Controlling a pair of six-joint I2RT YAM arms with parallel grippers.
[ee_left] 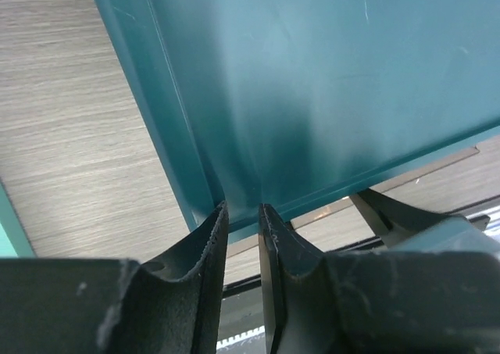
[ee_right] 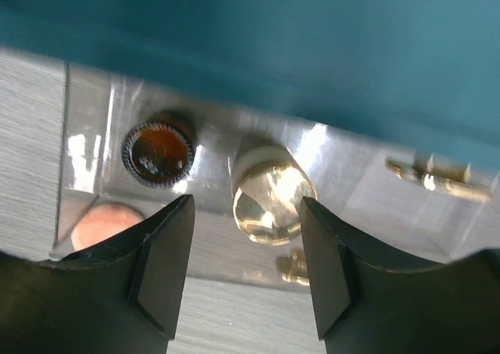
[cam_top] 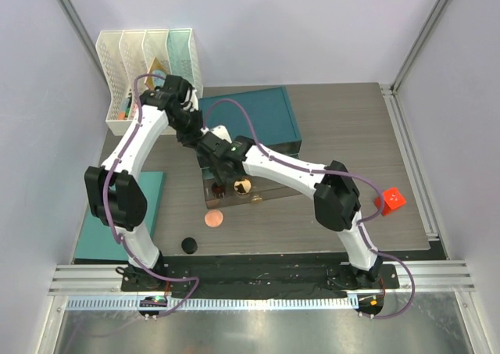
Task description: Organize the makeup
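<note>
1. Left gripper [ee_left: 242, 213] sits at a corner of the teal tray [ee_left: 336, 80]. Its jaws are drawn to a narrow slot and the tray's rim lies right at the fingertips. Whether the rim is actually pinched cannot be told.
2. The black jar [cam_top: 189, 245] stands alone on the table [cam_top: 312, 229] near the front edge, well apart from both grippers.
3. The pink compact [cam_top: 213, 218] lies flat on the table just in front of the clear organizer [cam_top: 269, 194], nearer the robot than the right gripper. In the right wrist view it shows at the lower left, partly hidden behind a finger.
4. The right gripper [ee_right: 246, 205] hangs over the organizer with its jaws spread wide, grasping nothing.
5. The dark ridged jar [ee_right: 158, 152] stands in the organizer beyond the fingertips. It is outside the gap, on the left of that view.
6. The pale bottle [ee_right: 269, 194], with a shiny cap, stands upright in the organizer. It lines up with the gap between the two fingers, nearer the finger on the right of the view, and neither finger is seen touching it.
7. The red cube [cam_top: 390, 200] rests at the right side of the table, well apart from the makeup and the grippers.
</note>
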